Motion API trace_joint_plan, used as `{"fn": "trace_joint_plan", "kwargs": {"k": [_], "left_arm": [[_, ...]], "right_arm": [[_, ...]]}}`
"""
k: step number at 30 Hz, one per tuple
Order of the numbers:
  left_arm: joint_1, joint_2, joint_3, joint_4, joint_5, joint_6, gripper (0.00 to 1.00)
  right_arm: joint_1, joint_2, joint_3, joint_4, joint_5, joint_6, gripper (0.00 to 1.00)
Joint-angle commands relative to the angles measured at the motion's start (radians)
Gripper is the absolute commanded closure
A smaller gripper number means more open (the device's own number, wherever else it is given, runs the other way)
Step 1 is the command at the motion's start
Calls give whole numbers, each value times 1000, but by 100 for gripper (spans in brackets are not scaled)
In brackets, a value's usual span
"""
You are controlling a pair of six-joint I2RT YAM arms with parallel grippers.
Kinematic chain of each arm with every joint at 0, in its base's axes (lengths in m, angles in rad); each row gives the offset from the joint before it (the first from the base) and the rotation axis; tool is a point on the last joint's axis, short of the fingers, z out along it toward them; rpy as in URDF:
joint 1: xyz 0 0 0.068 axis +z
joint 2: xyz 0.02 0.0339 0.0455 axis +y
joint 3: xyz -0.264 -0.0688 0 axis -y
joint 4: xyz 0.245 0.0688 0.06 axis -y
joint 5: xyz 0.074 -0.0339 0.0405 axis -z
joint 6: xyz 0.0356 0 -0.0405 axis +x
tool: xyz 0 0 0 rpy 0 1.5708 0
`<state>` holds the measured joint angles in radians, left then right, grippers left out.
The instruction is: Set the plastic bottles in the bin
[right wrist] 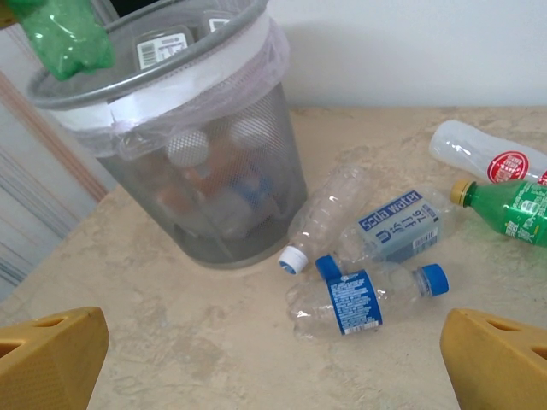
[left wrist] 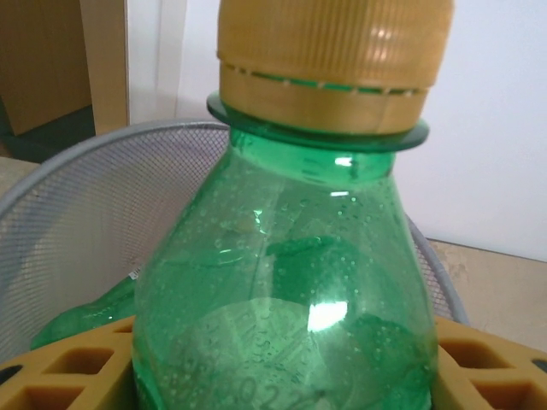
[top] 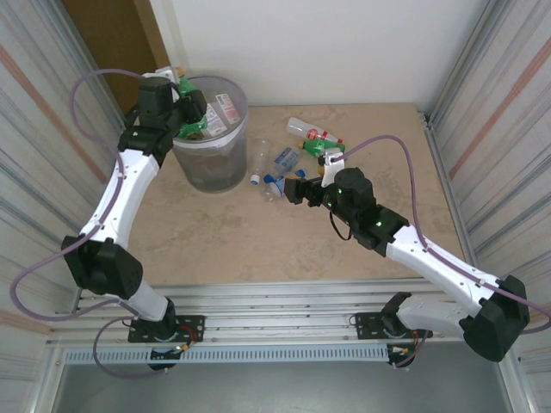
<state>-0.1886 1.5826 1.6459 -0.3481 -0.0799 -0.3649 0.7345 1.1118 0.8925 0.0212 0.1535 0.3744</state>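
Observation:
My left gripper is shut on a green plastic bottle with a tan cap, held just above the rim of the bin. That bottle bulges between the yellow fingers. The grey mesh bin has a clear liner and holds several bottles. My right gripper hangs open over the table with nothing between its jaws. Ahead of it lie a clear bottle with a blue label, a soda water bottle and a white-capped clear one. Further right lie a green bottle and a red-labelled one.
Striped walls close in both sides of the marble-patterned table. An aluminium rail runs along the near edge. Bare table lies in front of the bin and under my right gripper.

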Motion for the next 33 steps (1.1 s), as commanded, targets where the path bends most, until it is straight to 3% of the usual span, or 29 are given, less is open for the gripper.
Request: {"fn": "trace_joint_plan", "kwargs": {"k": [1, 8, 13, 21, 27, 33], "left_arm": [[11, 25, -12, 29, 3, -48, 85], [11, 10, -83, 32, 12, -98, 76], [12, -20, -129, 49, 32, -121, 49], [12, -91, -157, 43, -12, -106, 25], [11, -111, -129, 41, -40, -74, 28], [6, -97, -94, 42, -34, -34, 52]], "right_arm": [[-2, -3, -7, 4, -8, 26, 2], [-2, -4, -12, -4, 4, 24, 2], [-1, 8, -9, -3, 2, 26, 2], [-1, 19, -8, 1, -4, 28, 2], [-1, 36, -3, 8, -17, 33, 2], [-1, 48, 2, 13, -24, 40, 2]]}}
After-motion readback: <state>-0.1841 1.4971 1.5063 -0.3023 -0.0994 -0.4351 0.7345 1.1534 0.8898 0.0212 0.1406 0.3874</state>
